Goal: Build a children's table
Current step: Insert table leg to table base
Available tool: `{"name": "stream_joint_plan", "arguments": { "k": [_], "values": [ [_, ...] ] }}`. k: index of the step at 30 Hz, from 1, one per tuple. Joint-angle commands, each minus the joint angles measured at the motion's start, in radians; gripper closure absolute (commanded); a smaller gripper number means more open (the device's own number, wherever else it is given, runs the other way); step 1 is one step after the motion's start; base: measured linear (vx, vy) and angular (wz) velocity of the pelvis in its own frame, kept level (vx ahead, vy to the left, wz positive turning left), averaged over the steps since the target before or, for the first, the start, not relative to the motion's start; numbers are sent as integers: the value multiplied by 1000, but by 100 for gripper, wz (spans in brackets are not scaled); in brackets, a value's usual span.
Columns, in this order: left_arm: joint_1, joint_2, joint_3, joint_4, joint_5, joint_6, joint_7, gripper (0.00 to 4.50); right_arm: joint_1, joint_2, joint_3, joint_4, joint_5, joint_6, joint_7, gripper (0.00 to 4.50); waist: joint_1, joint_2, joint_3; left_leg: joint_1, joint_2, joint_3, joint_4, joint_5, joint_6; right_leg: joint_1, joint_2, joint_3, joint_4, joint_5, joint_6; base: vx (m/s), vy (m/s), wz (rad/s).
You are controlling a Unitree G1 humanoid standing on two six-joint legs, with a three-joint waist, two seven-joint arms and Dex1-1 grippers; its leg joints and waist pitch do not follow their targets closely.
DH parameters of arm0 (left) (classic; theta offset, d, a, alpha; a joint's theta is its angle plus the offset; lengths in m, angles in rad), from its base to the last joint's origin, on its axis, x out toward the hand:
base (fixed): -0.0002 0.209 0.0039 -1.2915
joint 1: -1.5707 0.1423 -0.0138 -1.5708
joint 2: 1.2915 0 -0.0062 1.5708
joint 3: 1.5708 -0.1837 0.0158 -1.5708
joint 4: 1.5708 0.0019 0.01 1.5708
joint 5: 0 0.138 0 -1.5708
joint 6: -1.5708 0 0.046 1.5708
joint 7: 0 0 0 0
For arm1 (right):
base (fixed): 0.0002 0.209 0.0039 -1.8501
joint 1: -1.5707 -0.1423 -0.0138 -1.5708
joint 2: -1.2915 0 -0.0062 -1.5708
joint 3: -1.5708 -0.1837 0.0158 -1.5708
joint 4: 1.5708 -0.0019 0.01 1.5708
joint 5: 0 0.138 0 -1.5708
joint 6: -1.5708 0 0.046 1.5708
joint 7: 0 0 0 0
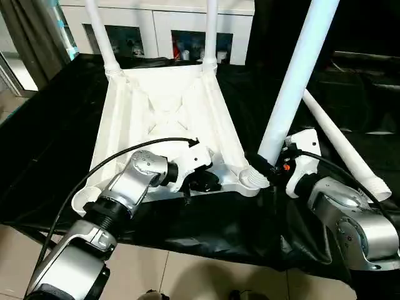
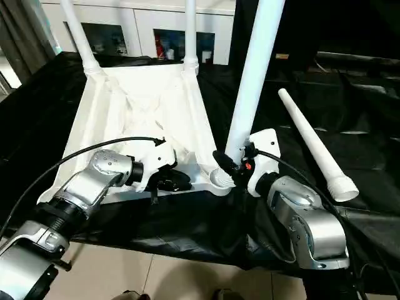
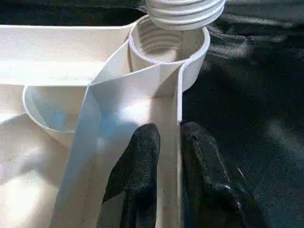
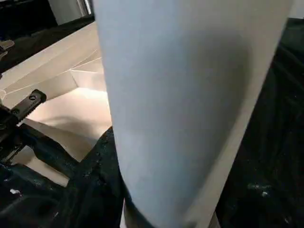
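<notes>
your upturned tabletop [image 1: 164, 103] lies on the black cloth with its rim pinched by the left gripper [image 3: 166, 156], while the right gripper [image 1: 275, 167] clamps the third leg [image 1: 294, 81] tilted over the near socket [image 3: 164, 45] — drive it crooked and the threads [image 3: 185, 10] cross and jam.

No readable text in any view.

No lettering, label, brand mark, number or sign can be made out on the white plastic tabletop with its ribbed underside [image 1: 169, 119], on the long white tapered tubular legs [image 1: 294, 81], on the black cloth covering the work surface [image 1: 50, 156], or on the white cabinet with dark glass doors [image 1: 156, 28], whose contents are too small to read.
</notes>
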Motion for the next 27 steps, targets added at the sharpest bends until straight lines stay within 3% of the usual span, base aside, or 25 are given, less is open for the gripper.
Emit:
{"name": "stream_joint_plan", "arguments": {
  "k": [1, 15, 16, 22, 27],
  "values": [
    [-5, 11, -4, 13, 22, 1, -3, 353, -13, 3, -2, -4, 4, 7, -2, 255, 2, -7, -73, 3, 34, -7, -72, -214, 39, 59, -46, 40, -81, -333, -177, 0, 0, 0],
    [-5, 16, -12, 23, 37, 4, -18, 353, -26, 8, 1, 8, 5, 5, 0, 255, 2, -2, -73, 5, 36, -9, -74, -229, 31, 58, -47, 41, -80, -323, -184, 0, 0, 0],
    [-5, 15, -11, 23, 37, 4, -17, 382, -26, 8, 1, 8, 5, 5, 0, 255, 2, -2, -72, 5, 36, -9, -74, -230, 31, 58, -46, 41, -80, -321, -185, 0, 0, 0],
    [-5, -3, 18, 24, -3, -14, -31, 432, -35, 3, 6, 32, 27, 22, 37, 255, 0, -2, -73, 3, 35, -9, -73, -235, 33, 60, -47, 40, -81, -321, -193, 0, 0, 0],
    [6, -7, 24, 27, -15, -32, -48, 450, -73, 4, -4, 148, 21, -21, 70, 255, 0, 2, -75, 4, 36, -8, -72, -231, 34, 60, -47, 40, -80, -310, -203, 0, 0, 0]
  ]
}}
